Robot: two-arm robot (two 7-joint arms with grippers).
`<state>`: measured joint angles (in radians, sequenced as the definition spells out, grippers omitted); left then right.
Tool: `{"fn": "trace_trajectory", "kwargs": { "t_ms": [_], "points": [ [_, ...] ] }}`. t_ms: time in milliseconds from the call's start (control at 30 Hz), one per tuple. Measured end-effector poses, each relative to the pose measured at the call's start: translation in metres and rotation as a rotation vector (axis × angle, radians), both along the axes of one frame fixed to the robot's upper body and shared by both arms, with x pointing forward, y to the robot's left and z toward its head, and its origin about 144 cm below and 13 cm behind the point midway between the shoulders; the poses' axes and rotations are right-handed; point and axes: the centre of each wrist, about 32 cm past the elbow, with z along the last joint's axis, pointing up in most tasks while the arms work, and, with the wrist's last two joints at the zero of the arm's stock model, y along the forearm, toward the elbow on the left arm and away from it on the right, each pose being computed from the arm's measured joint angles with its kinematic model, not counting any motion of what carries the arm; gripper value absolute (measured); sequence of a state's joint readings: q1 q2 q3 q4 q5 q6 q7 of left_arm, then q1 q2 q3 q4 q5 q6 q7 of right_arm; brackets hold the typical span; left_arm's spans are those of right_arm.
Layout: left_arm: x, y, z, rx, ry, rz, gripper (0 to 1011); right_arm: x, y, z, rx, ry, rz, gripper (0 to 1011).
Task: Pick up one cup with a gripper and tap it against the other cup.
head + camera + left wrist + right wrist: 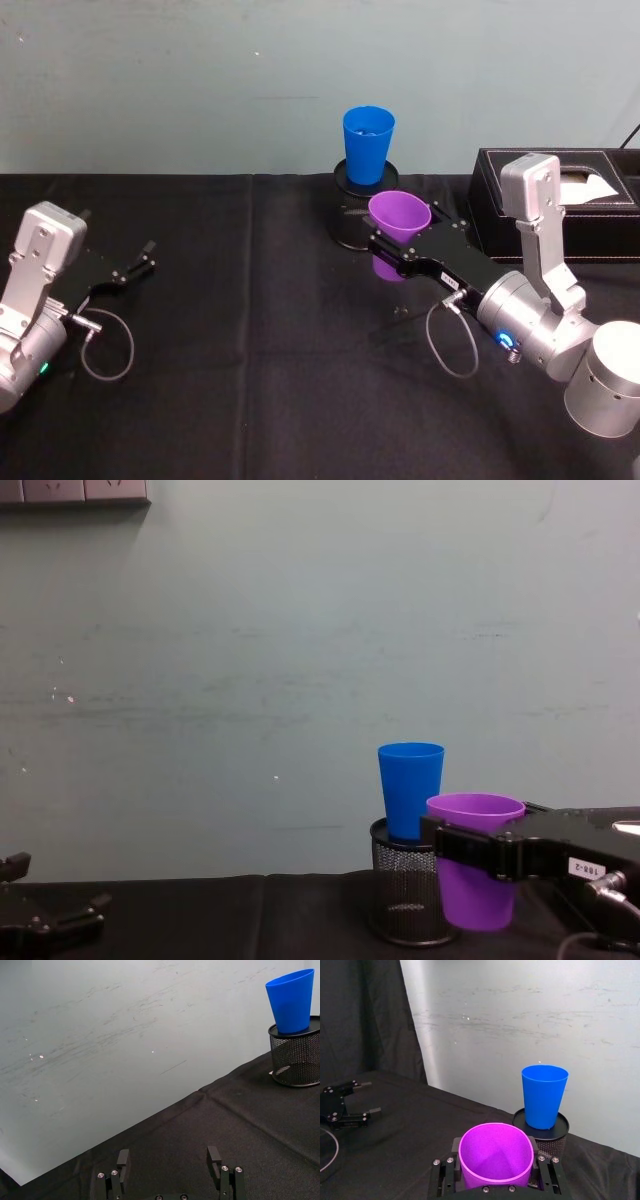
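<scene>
Count: one table (260, 350), one black box (600, 225), one mesh holder (348, 215), two cups, two grippers. Table is black cloth, and its back edge meets the wall just behind the holder. Wide bare cloth lies left of the holder. The black box sits near the holder's right, so that side is tighter. The blue cup (368, 145) stands on top of the holder, axis vertical, mouth up. The purple cup (398, 215) is just front-right of the holder, off the cloth, axis vertical, mouth up, small gap to the blue cup. The right gripper (400, 243) is clamped on the purple cup's wall. The left gripper (135, 262) is well left of the holder, fingers apart.
</scene>
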<state>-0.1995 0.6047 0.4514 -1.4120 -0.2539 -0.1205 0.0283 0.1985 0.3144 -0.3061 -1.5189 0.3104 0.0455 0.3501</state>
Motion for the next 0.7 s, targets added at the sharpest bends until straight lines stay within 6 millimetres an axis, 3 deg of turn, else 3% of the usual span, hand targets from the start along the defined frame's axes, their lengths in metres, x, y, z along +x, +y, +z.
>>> {"fn": "trace_trajectory", "kwargs": {
  "t_ms": [700],
  "points": [
    [0.0000, 0.0000, 0.0000, 0.000, 0.000, 0.000, 1000, 0.0000, 0.0000, 0.0000, 0.000, 0.000, 0.000, 746]
  ]
}}
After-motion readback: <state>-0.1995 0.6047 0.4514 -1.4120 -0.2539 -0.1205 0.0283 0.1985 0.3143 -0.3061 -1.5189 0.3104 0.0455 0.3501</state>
